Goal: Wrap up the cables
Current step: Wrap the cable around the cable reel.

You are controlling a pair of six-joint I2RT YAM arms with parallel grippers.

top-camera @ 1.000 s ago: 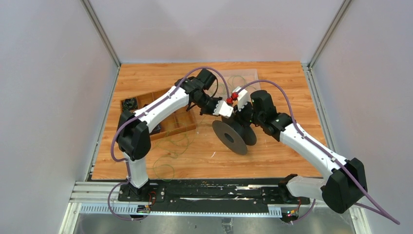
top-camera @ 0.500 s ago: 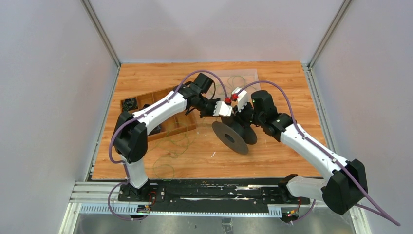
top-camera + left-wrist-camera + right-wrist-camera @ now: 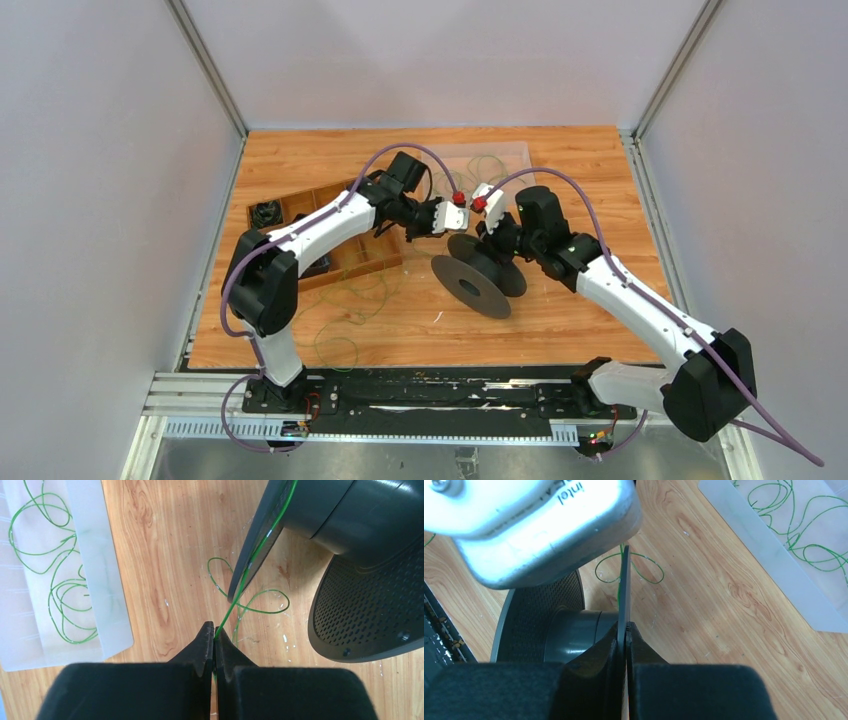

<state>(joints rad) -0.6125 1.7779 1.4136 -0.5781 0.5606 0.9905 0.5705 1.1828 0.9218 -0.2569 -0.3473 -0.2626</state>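
A black spool (image 3: 478, 278) lies tilted on the wooden table; its perforated flange (image 3: 370, 610) and hub (image 3: 350, 515) show in the left wrist view. My left gripper (image 3: 215, 636) is shut on a thin green cable (image 3: 250, 565) that runs taut up to the rim of the spool's near flange. More of this cable loops on the wood (image 3: 260, 605). My right gripper (image 3: 625, 630) is shut on the thin edge of a spool flange (image 3: 624, 590). In the top view both grippers, left (image 3: 450, 228) and right (image 3: 490, 230), meet just above the spool.
A clear plastic tray (image 3: 490, 163) at the back holds several loose green cable loops (image 3: 50, 575). A wooden compartment box (image 3: 345, 250) stands at the left with a black cord bundle (image 3: 265, 212). More green loops (image 3: 345, 310) lie on the table near the left arm.
My left gripper has moved a little left and back with the cable held in it. The right gripper and the spool have shifted slightly left with it.
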